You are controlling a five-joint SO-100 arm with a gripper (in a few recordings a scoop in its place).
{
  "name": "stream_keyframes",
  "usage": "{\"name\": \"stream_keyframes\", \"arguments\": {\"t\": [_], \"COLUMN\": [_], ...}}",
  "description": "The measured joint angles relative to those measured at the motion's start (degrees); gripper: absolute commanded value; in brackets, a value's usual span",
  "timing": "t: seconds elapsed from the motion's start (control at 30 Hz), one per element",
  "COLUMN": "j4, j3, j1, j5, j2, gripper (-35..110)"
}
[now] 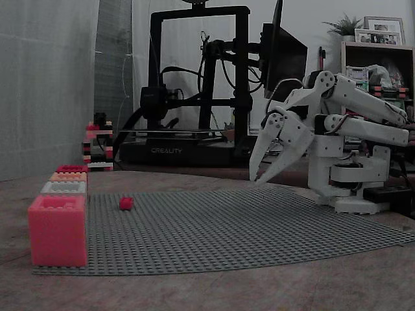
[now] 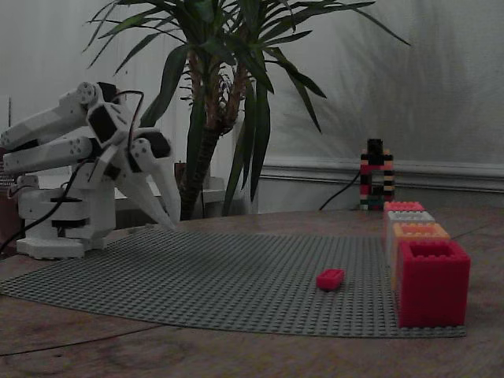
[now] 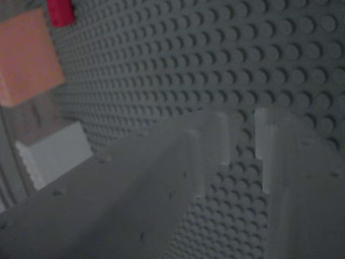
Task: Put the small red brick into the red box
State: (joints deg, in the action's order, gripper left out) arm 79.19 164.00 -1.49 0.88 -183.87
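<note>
The small red brick [image 1: 126,203] [image 2: 330,279] lies on the grey studded baseplate [image 1: 246,227] [image 2: 197,276], beside the row of boxes. The red box [image 1: 71,168] [image 2: 431,282] stands at one end of that row, empty as far as I can tell. My white gripper [image 1: 257,181] [image 2: 173,223] hangs tip-down over the plate's opposite edge, far from the brick, with nothing in it. Its jaws are a narrow gap apart. In the wrist view the gripper [image 3: 246,121] points at bare studs, and the brick [image 3: 59,12] sits at the top left edge.
The row also holds an orange box [image 1: 68,176] [image 2: 417,231] [image 3: 27,56], a white box [image 1: 63,188] [image 2: 409,216] [image 3: 54,154] and a pink-coral box [image 1: 57,230] [image 2: 403,206]. A small brick tower [image 1: 97,146] [image 2: 376,175] stands off the plate. A 3D printer [image 1: 194,84] and a potted plant [image 2: 228,94] stand behind.
</note>
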Motion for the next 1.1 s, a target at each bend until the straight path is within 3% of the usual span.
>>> {"name": "stream_keyframes", "arguments": {"t": [0.97,1.1], "j4": [0.0,-3.0], "j3": [0.0,-2.8], "j1": [0.0,-1.1], "j5": [0.0,-1.1], "j2": [0.1,8.3], "gripper": [0,0]}}
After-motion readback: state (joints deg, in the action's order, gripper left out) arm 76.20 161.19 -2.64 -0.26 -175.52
